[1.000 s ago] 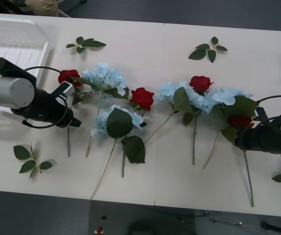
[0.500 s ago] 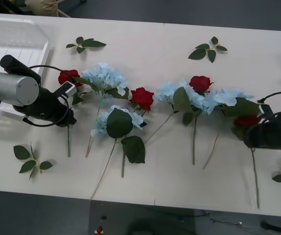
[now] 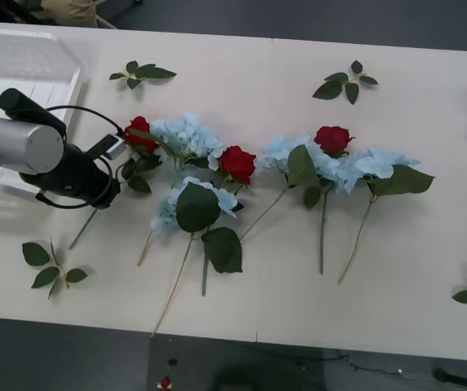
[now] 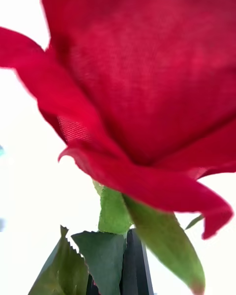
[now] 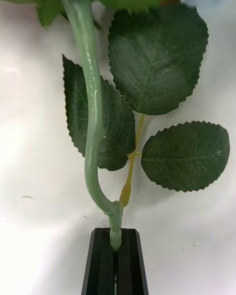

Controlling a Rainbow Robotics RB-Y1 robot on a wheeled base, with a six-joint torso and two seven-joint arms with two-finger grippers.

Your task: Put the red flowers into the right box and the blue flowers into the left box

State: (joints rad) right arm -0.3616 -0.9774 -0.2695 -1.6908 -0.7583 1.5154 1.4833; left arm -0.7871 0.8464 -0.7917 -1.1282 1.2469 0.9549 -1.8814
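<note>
Left end effector (image 5: 116,263), left of frame, was clamped on a red rose (image 3: 139,133) stem. Right end effector (image 4: 130,270) gripped another rose (image 4: 147,88). Next, likely: carry both to the right box.

Red rose (image 4: 147,78) bloom close up; right pincer (image 4: 129,268) fingers closed around stem among leaves.

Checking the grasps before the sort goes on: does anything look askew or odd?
Yes: the left gripper pinches partway along a red rose's stem, which bends sharply just above the fingers. The rose lies slanted beside a blue hydrangea.
</note>
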